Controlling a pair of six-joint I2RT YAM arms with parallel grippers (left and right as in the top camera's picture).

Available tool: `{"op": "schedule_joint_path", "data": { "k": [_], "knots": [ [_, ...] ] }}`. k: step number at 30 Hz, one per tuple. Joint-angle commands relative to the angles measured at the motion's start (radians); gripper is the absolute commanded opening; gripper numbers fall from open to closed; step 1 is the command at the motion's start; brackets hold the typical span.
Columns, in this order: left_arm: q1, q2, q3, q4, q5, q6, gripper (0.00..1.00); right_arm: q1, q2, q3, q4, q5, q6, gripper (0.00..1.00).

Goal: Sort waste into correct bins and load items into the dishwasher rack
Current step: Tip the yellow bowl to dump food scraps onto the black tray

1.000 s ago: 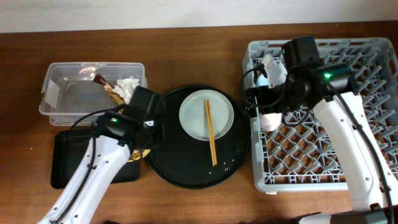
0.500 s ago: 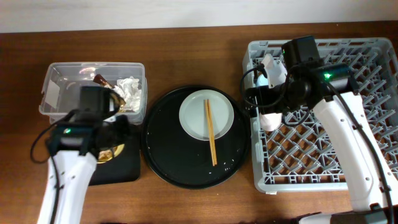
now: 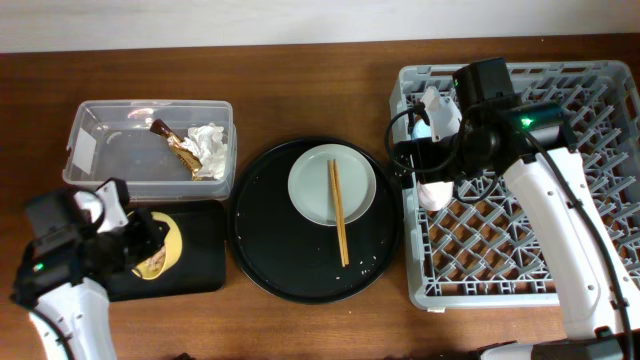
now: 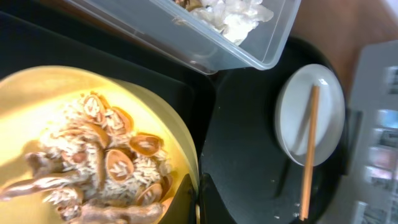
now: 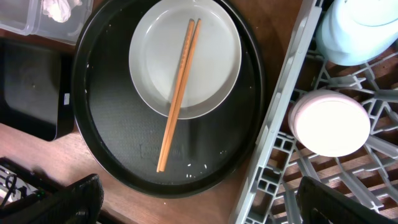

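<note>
My left gripper point(image 3: 143, 245) is shut on the rim of the yellow bowl point(image 3: 166, 246), holding it over the shallow black tray point(image 3: 200, 262). In the left wrist view the jaws point(image 4: 198, 200) pinch the bowl point(image 4: 56, 93), which holds beige food scraps point(image 4: 93, 165). The clear tub point(image 3: 110, 160) holds the brown-and-gold wrapper point(image 3: 180, 150) and white tissues point(image 3: 211, 143). The white plate point(image 3: 315, 185) with chopsticks point(image 3: 339, 212) lies on the round black tray point(image 3: 270, 250). My right gripper point(image 3: 418, 160) is open and empty at the grey rack's point(image 3: 560, 250) left edge, above the pink cup point(image 5: 329, 121) and blue cup point(image 5: 360, 28).
The round black tray point(image 5: 118, 137) carries scattered crumbs near its front. Bare wooden table point(image 3: 320, 330) lies in front of the trays and behind the tub. The rack fills the right side.
My left arm has swung left with the yellow bowl, from the round tray's edge to over the shallow black tray. The right arm has not moved.
</note>
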Motion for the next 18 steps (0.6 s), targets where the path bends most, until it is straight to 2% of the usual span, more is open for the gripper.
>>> {"op": "schedule_joint_path", "data": {
  "k": [1,6,9,18],
  "knots": [
    [0.172,-0.005,-0.059,0.006,0.351,0.204,0.00,0.005,0.003,-0.004,0.000,-0.009,-0.010,0.98],
    [0.387,0.018,-0.151,0.051,0.581,0.299,0.00,0.005,0.003,-0.004,0.000,-0.009,-0.010,0.98],
    [0.463,0.061,-0.177,0.062,0.651,0.345,0.00,0.005,0.003,-0.004,0.000,-0.009,-0.010,0.98],
    [0.526,0.288,-0.183,0.110,0.858,0.385,0.00,0.005,0.003,-0.004,0.000,-0.009,-0.010,0.98]
  ]
}}
